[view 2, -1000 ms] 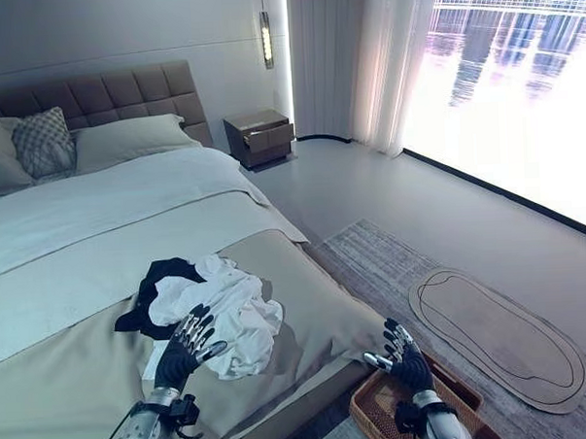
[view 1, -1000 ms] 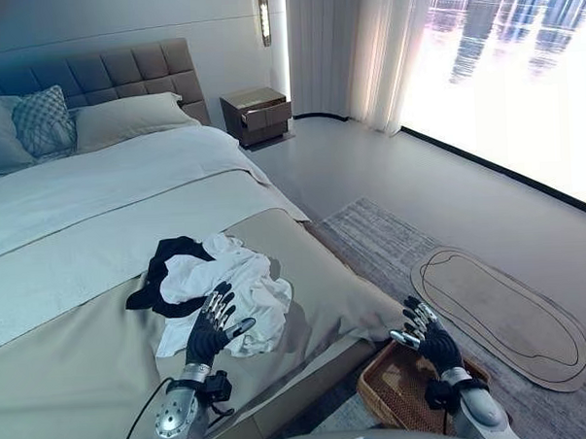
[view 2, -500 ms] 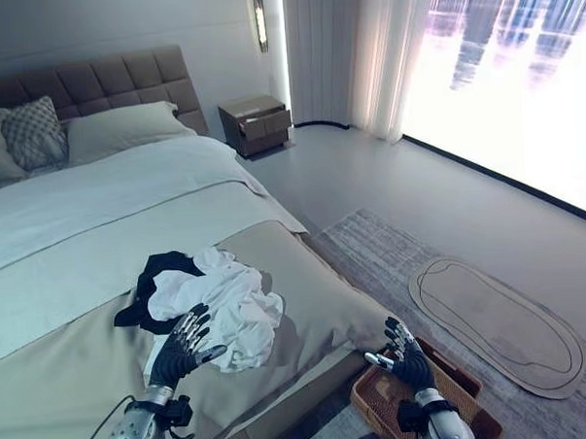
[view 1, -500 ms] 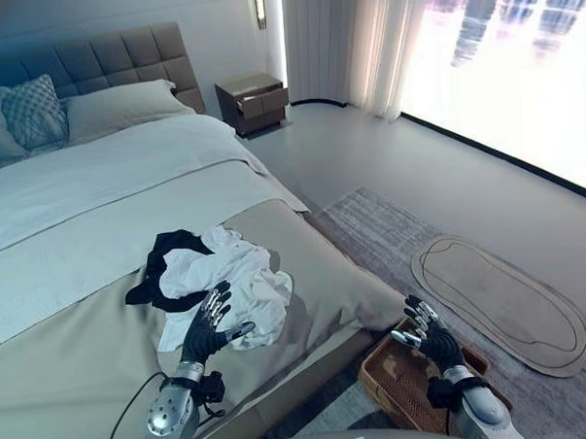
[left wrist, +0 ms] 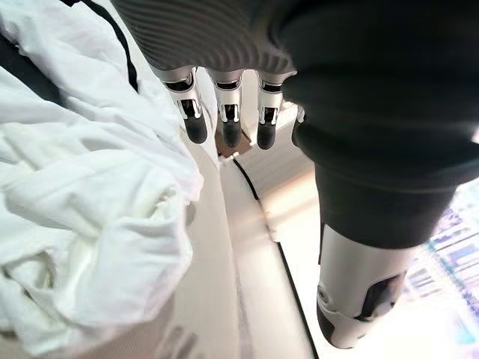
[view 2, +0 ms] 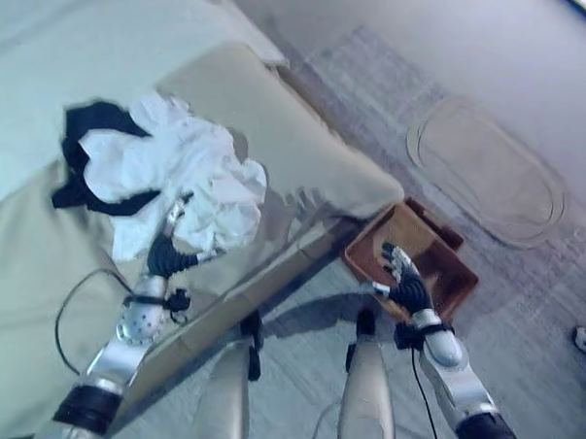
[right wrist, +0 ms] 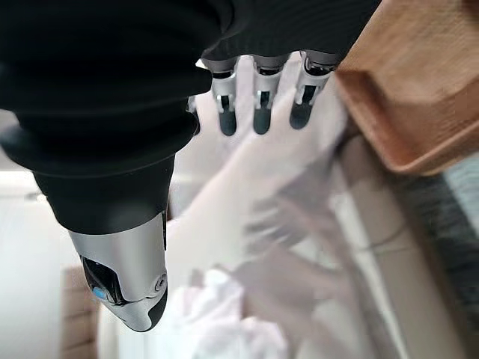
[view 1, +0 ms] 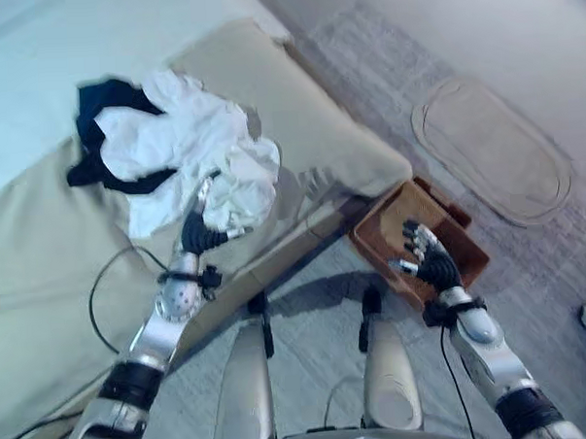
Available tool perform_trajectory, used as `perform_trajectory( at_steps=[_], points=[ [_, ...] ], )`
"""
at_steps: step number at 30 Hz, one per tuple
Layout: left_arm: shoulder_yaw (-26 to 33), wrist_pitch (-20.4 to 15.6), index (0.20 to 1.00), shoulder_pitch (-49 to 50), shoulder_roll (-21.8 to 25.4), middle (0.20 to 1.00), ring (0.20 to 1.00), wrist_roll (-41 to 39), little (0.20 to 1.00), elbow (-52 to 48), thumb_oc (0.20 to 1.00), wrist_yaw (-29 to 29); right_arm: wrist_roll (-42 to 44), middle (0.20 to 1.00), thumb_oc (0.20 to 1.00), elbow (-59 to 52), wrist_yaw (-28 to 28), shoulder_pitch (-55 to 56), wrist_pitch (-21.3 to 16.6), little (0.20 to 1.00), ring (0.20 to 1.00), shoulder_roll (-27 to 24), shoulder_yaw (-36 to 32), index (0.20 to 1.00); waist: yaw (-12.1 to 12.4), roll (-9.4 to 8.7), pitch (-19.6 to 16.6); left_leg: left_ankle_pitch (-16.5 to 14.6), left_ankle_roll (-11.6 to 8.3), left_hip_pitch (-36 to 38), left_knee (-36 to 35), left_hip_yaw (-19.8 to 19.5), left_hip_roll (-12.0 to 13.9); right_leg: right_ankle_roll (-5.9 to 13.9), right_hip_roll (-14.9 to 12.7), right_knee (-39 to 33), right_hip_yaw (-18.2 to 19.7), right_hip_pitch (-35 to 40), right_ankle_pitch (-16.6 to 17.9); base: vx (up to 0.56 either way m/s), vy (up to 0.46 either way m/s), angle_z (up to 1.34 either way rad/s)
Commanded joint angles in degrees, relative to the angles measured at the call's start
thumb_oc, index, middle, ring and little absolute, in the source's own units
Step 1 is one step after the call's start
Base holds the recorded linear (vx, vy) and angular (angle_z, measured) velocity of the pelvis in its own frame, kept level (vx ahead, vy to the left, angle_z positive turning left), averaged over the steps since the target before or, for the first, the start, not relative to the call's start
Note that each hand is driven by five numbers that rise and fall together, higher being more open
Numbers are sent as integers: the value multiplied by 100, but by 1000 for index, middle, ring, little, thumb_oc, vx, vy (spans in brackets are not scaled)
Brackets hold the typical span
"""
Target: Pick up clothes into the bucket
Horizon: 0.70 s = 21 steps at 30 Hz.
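Clothes (view 1: 188, 151): white garment heaped over a black one, lying on the bed (view 1: 41, 240) near its foot corner, well up from the bed edge. Long axis of the heap running roughly from the black part, farther in on the bed, toward the crumpled white end nearest that corner.

Left robot hand (view 1: 204, 231): at the near edge of the white heap, fingers straight and relaxed, pinching nothing. In the left wrist view, fingertips (left wrist: 229, 132) just beside the white cloth (left wrist: 90, 224); contact not confirmed. Heap lying directly ahead of this robot hand, up and away from the robot. Clearly the nearer robot hand for the pick.

Right robot hand (view 1: 429, 262): over the brown bucket (view 1: 463, 253), a woven tray-like bin on the floor just beside the bed's foot corner. Fingers loosely spread, holding nothing. Well apart from the clothes.

Judged next move: short advance of the left robot hand into the white end, closure on a fold, then transfer toward the robot's right, across the bed corner, down to the bucket.

Clearances: open bed surface around the heap. Bed edge and corner standing between heap and bucket, so lift needed before crossing. Oval rug (view 1: 489, 148) beyond the bucket, clear of the path.
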Motion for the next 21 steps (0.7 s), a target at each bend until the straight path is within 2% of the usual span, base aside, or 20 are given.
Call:
perform_trajectory(
  at_steps=[1,5,7,12,13,15,16,17,21],
  points=[
    [212,92,1000,-98,67,1000,1000,709,1000,-136,1000,731,-75,1000,1000,-526,-288,5,-460,1000,1000,59,-116,1000,-160,-195,-489,-784,248,-618,1212,-74,-186,-263,287,-418,87,-493,669,-115,3,-7],
    [142,373,1000,-687,198,1000,1000,1271,1000,-4,1000,1237,-133,1000,1000,-647,-418,-185,-516,1000,1000,41,-98,1000,-235,-150,-517,-892,238,-1311,1632,-83,-136,-316,386,-21,198,-1240,577,-69,4,-14],
    [133,436,1000,-790,240,1000,1000,1380,1000,19,1000,1283,-123,1000,1000,-682,-427,-197,-529,1000,1000,48,-107,1000,-256,-143,-526,-895,236,-1428,1697,-104,-133,-323,391,15,216,-1350,581,-38,0,-1],
    [39,1077,1000,-1505,776,1000,1000,2515,1000,293,1000,1731,-98,1000,1000,-786,-346,-158,-583,1000,1000,-23,-155,1000,-400,-117,-548,-900,225,-1950,1875,-129,-112,-336,467,258,318,-1969,563,-17,3,-4],
    [28,1078,1000,-1520,775,1000,1000,2518,1000,305,1000,1738,-98,1000,1000,-787,-345,-161,-582,1000,1000,-20,-160,1000,-396,-118,-553,-901,225,-1965,1882,-128,-113,-336,467,266,321,-1985,561,-12,15,-7],
    [-93,1429,1000,-1815,1043,1000,1000,2936,1000,668,1000,1690,-66,1000,1000,-796,-275,-128,-596,1000,1000,-66,-217,1000,-483,-99,-551,-902,226,-2125,1950,-113,-104,-324,489,314,363,-2157,576,-10,21,-10],
    [-105,1432,1000,-1831,1042,1000,1000,2938,1000,678,1000,1692,-64,1000,1000,-797,-273,-128,-595,1000,1000,-63,-225,1000,-477,-99,-560,-904,227,-2145,1959,-112,-104,-323,489,322,365,-2177,574,-9,15,-4],
    [-97,1603,1000,-1969,1170,1000,1000,3120,1000,837,1000,1597,-141,1000,1000,-806,-255,-97,-585,1000,1000,-105,-292,1000,-528,-96,-551,-918,229,-2219,1986,-109,-106,-326,494,342,371,-2278,586,-4,14,-4],
    [-244,1786,1000,-2236,1393,1000,1000,3402,1000,1180,1000,1612,-95,1000,1000,-774,-230,-121,-610,1000,1000,-120,-407,1000,-594,-76,-594,-907,228,-2385,2011,-95,-90,-309,514,383,408,-2457,606,-2,13,-3]
  ],
)
